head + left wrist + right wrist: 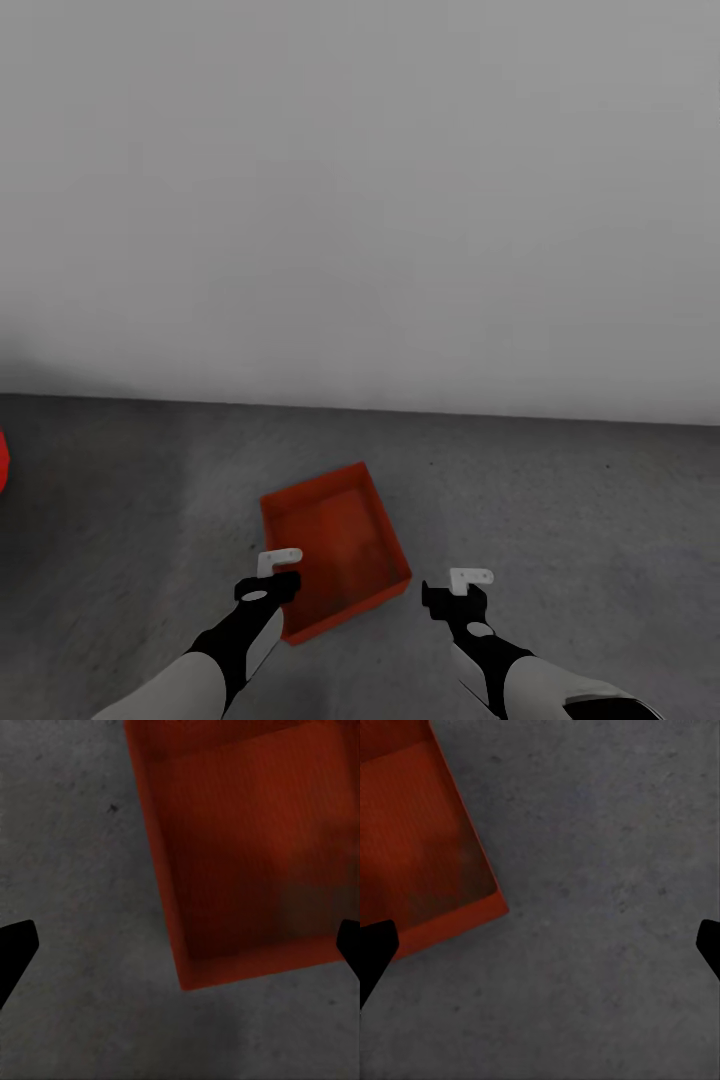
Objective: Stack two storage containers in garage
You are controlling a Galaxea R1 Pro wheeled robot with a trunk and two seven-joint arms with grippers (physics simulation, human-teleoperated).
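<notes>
In your head view, one storage container [335,548] is sitting on the grey floor [560,500] at lower centre of the frame, turned at an angle, with its inside looking bare. A white wall [360,190] is taking up the upper half, and a sliver of something red [3,462] is poking in at the left edge. Your left gripper [272,580] is hanging over the container's near left rim, and your right gripper [462,592] is hanging over bare concrete just right of it.

In your left wrist view, the container [247,847] is filling the upper right, with the dark fingertips [16,949] showing at both side edges, spread wide and gripping nothing.

In your right wrist view, a container corner [420,847] is lying at upper left, the rest being concrete [607,907]; the fingertips [375,945] are standing wide apart, holding nothing.
</notes>
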